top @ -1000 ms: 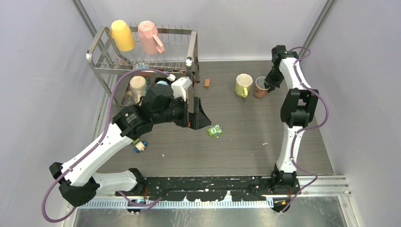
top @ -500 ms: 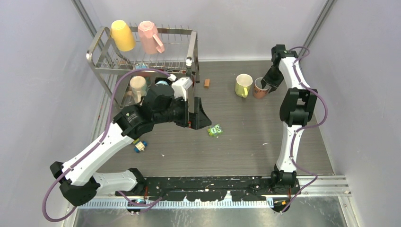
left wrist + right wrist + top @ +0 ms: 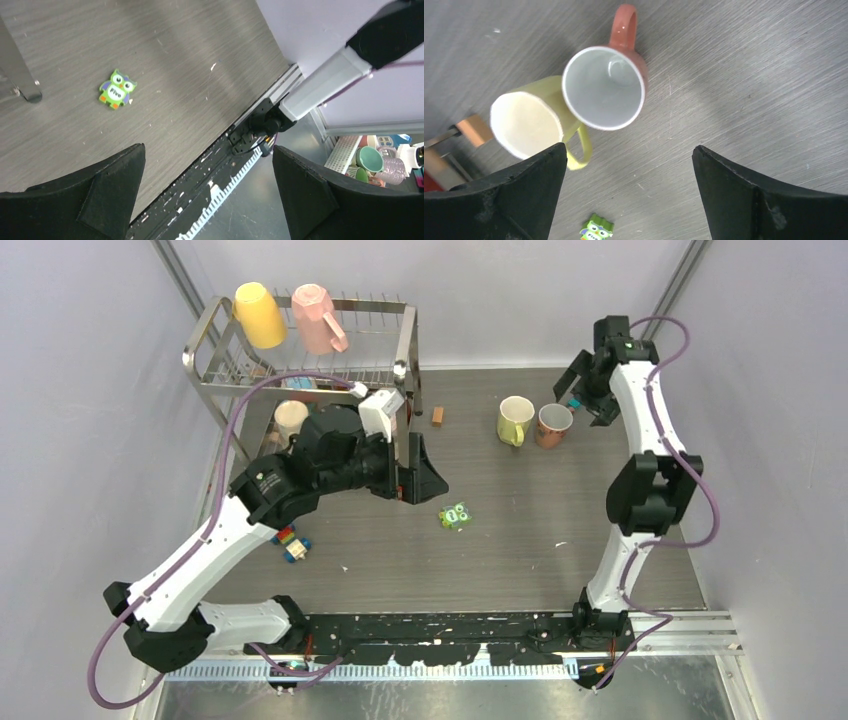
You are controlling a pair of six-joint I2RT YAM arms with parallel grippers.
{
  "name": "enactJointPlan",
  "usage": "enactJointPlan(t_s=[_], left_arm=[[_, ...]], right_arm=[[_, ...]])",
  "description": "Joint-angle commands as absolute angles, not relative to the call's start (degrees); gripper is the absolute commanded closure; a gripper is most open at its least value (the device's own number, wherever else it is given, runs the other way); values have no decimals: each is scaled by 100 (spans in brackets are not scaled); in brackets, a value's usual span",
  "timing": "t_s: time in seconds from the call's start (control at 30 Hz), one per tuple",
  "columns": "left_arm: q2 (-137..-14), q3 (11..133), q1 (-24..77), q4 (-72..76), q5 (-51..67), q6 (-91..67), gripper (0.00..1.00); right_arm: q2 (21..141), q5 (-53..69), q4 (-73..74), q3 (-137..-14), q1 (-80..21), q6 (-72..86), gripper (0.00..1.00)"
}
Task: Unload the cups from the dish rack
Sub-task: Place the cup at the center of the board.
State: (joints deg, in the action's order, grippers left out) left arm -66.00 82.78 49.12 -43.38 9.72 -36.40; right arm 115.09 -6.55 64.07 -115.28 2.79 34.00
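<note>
Right claw (image 3: pixel 628 150) just popped wide open and lifted clear, empty; orange mug (image 3: pixel 603 87) stands on the worktop (image 3: pixel 749 75) just beside the lime mug (image 3: pixel 526 125). Left claw (image 3: pixel 209 149) is open, empty too. I'd retreat straight up, avoiding rims.

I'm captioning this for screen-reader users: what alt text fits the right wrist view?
Seen from above through the open right claw, a reddish-orange mug and a lime mug stand open side up, side by side on the grey wood-grain table. A green owl toy lies at the bottom edge, a brown block at the left.
</note>
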Motion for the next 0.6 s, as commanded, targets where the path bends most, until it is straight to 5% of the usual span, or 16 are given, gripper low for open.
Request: enactJointPlan(t_s=[0.0, 0.57], left_arm=[[-6650, 8861, 4931, -4399, 747, -3371, 0], [-7277, 11026, 4926, -4895, -2969, -1747, 0]], right_arm=[[10460, -727, 5958, -11046, 265, 3453, 0], [7939, -619, 5089, -9083, -720, 3322, 0]])
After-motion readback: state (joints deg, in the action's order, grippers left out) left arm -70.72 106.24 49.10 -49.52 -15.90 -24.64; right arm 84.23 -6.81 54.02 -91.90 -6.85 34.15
